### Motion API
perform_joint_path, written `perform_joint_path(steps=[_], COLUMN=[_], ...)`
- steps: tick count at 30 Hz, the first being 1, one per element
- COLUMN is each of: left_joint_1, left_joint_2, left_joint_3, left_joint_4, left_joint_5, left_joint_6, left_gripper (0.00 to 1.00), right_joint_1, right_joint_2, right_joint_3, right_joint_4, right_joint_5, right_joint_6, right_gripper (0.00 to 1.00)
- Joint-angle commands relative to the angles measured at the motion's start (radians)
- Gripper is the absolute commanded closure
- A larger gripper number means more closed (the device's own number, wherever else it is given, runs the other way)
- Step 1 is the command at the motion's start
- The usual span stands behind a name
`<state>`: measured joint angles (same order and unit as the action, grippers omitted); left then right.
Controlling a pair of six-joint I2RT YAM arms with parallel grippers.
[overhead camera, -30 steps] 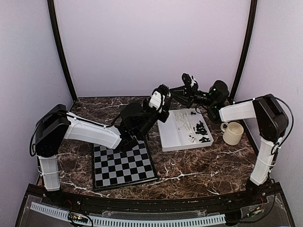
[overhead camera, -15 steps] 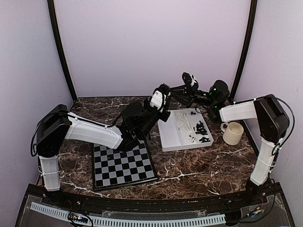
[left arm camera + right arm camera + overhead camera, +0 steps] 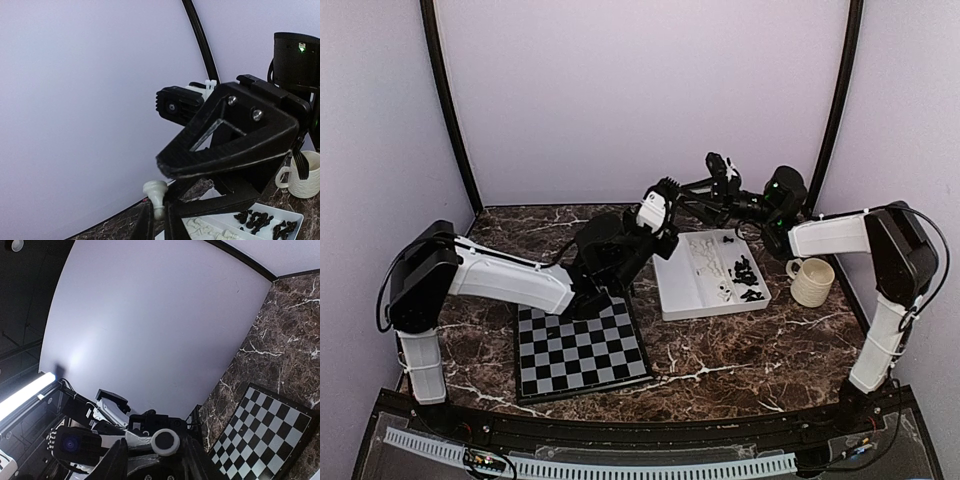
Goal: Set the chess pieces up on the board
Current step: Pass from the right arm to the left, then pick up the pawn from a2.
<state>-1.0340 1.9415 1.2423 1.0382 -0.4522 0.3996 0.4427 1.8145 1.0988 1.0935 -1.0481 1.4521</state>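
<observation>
My left gripper [image 3: 157, 212] is shut on the stem of a white chess piece [image 3: 155, 192], held in the air above the tray's back left corner. My right gripper [image 3: 155, 460] faces it with its jaws open; the piece's round base [image 3: 166, 441] sits between them with a gap on each side. In the top view the two grippers meet tip to tip, left gripper [image 3: 672, 212] and right gripper [image 3: 692, 200]. The board [image 3: 580, 350] lies at front left, its visible squares bare and its far edge under my left arm. Other white pieces [image 3: 705, 255] and black pieces [image 3: 745, 270] lie in the tray.
The white two-compartment tray [image 3: 715, 310] sits right of the board. A cream ribbed mug [image 3: 812, 280] stands just right of the tray. The lilac back wall is close behind both grippers.
My left jaws have closed onto the white piece. My right jaws, which were closed round it, have opened. Both arms stay almost in place.
</observation>
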Motion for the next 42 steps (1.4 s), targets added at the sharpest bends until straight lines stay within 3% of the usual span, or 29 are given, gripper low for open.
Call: perform_joint_path(steps=[1,6,10,13,15,26,35,42], left_joint_1=[0.028,0.135,0.195,0.207,0.211,0.239,0.252,0.255], left_joint_2=[-0.212,-0.362,-0.363,-0.309,-0.284,-0.392,-0.565,-0.585], left_joint_3=[-0.022,0.134,0.265,0.367,0.400,0.146,-0.183,-0.267], left_joint_4=[-0.223,-0.968,-1.431,-1.820,-1.981,-2.335,-2.261,-2.201], left_joint_5=[0.032,0.250,0.425,0.445,0.467,0.651,0.644,0.631], left_joint_6=[-0.073,-0.391,-0.464,-0.522,-0.592,-0.876,-0.985,-0.992], left_gripper=[1.00,1.00,1.00,1.00,1.00,1.00,1.00,1.00], right_joint_1=[-0.063,-0.178,-0.202,-0.203,-0.202,-0.196,-0.184,-0.172], right_joint_2=[-0.084,-0.149,-0.161,-0.181,-0.192,-0.193,-0.211,-0.211], right_joint_3=[0.007,0.079,0.206,0.233,0.240,0.200,0.194,0.196], right_joint_4=[-0.241,-0.781,-1.284,-1.404,-1.443,-1.453,-1.470,-1.480], right_joint_5=[-0.071,-0.062,0.100,0.215,0.248,0.159,0.163,0.171], right_joint_6=[-0.246,-0.767,-1.276,-1.438,-1.504,-1.541,-1.568,-1.576], right_gripper=[0.46,0.42,0.42,0.42,0.42,0.42,0.42,0.42])
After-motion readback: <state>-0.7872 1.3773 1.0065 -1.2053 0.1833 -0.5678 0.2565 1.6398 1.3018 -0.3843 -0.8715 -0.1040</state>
